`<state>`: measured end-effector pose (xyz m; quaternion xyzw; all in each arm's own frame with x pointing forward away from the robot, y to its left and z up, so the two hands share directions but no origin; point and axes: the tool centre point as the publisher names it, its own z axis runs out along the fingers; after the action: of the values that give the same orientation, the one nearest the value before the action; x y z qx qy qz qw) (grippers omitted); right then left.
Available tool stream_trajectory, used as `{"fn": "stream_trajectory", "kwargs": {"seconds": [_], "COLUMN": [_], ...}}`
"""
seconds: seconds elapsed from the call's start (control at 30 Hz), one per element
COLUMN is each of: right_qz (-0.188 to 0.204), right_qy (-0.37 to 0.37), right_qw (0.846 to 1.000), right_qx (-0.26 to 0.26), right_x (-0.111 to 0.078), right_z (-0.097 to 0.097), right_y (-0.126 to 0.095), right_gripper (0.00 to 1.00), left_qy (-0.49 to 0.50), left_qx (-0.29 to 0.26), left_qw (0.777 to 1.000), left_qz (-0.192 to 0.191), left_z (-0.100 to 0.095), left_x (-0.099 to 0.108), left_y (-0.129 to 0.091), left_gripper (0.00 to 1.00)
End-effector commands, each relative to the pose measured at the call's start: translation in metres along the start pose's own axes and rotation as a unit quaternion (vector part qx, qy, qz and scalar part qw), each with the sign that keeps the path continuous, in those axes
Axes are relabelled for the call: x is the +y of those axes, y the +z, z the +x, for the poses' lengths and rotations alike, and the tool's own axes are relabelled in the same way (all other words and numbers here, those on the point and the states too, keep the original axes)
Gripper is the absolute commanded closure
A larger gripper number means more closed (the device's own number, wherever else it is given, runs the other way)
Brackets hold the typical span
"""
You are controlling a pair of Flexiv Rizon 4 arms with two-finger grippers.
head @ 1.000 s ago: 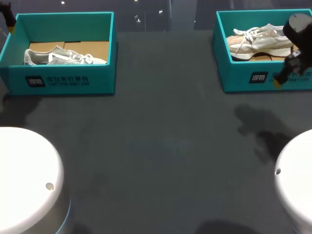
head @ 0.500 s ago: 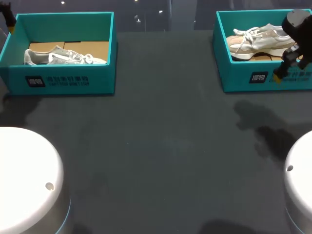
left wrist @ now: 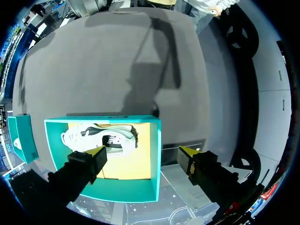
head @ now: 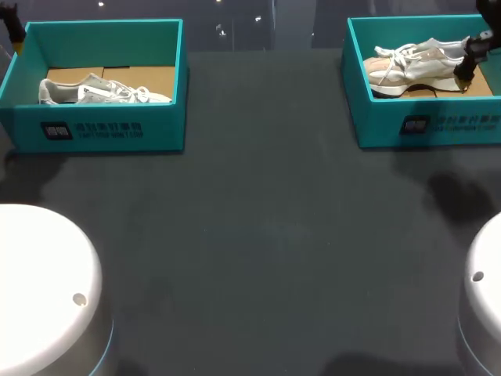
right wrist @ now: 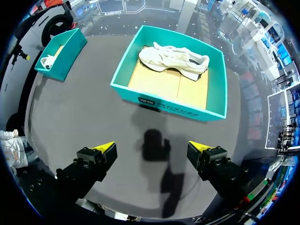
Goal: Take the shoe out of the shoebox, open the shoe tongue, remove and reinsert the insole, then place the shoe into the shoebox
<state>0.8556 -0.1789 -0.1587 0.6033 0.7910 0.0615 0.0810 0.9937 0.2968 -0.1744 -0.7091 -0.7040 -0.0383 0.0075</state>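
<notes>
Seen from the head camera, your right gripper [head: 468, 63] shows dark against the right end of the right shoebox [head: 368, 117], beside the heel of the beige-and-white shoe [head: 411, 66] lying inside that box with its toe toward the left shoebox [head: 168, 117]. From here you cannot tell how far the fingers are spread or whether they touch the shoe. The left shoebox sits well apart from the right shoebox across the dark table [head: 258, 235] and holds a white shoe [head: 102, 92]. Your left gripper [head: 13, 31] is farther still from the right shoebox, at the left shoebox's outer far corner. In the left wrist camera, your left gripper [left wrist: 142, 152] is spread wide with nothing between its yellow tips. It hangs over the left shoebox [left wrist: 122, 190], where the white shoe [left wrist: 101, 137] lies on the cardboard floor. The right shoebox [left wrist: 23, 136] shows only as a small teal shape off beside the gripper. In the right wrist camera, your right gripper [right wrist: 151, 147] is likewise wide apart and holds nothing. The right shoebox [right wrist: 201, 112] lies ahead of its fingers and apart from them, with the beige-and-white shoe [right wrist: 173, 56] against the box's far wall. A dark shadow [right wrist: 154, 145] falls on the table [right wrist: 70, 108] just short of the right shoebox, and the left shoebox [right wrist: 70, 58] with its white shoe [right wrist: 46, 62] stands well off to one side of it.
</notes>
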Motion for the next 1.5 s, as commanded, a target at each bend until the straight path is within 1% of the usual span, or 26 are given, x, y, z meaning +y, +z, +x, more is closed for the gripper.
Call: {"fn": "stream_trajectory", "kwargs": {"seconds": [0.03, 0.13, 0.3, 0.47, 0.5, 0.63, 1.0, 1.5], "right_qz": [0.053, 0.052, 0.059, 0.061, 0.065, 0.064, 0.083, 0.083], "right_qy": [0.014, 0.026, 0.036, 0.048, 0.051, 0.062, 0.078, 0.076], "right_qw": [0.998, 0.998, 0.997, 0.996, 0.996, 0.995, 0.993, 0.993], "right_qx": [-0.015, -0.015, -0.031, -0.040, -0.040, -0.034, -0.041, -0.036], "right_x": [0.037, 0.054, 0.085, 0.112, 0.117, 0.131, 0.170, 0.172], "right_z": [-0.010, -0.019, -0.031, -0.047, -0.050, -0.065, -0.101, -0.103], "right_y": [0.003, 0.007, 0.013, 0.026, 0.030, 0.039, 0.071, 0.072], "right_gripper": [0.00, 0.00, 0.00, 0.00, 0.00, 0.00, 0.00, 0.00], "left_qy": [0.001, 0.001, 0.001, 0.001, 0.001, 0.001, 0.001, 0.001], "left_qx": [0.000, 0.000, 0.000, 0.000, 0.000, 0.000, 0.000, 0.000], "left_qw": [1.000, 1.000, 1.000, 1.000, 1.000, 1.000, 1.000, 1.000], "left_qz": [0.000, 0.000, 0.000, 0.000, 0.000, 0.000, 0.000, 0.000], "left_z": [0.000, 0.000, 0.000, 0.000, 0.000, 0.000, 0.000, 0.000], "left_x": [0.001, 0.001, 0.001, 0.001, 0.001, 0.001, 0.001, 0.001], "left_y": [0.000, 0.000, 0.000, 0.000, 0.000, 0.000, 0.000, 0.000], "left_gripper": [0.00, 0.00, 0.00, 0.00, 0.00, 0.00, 0.00, 0.00]}}
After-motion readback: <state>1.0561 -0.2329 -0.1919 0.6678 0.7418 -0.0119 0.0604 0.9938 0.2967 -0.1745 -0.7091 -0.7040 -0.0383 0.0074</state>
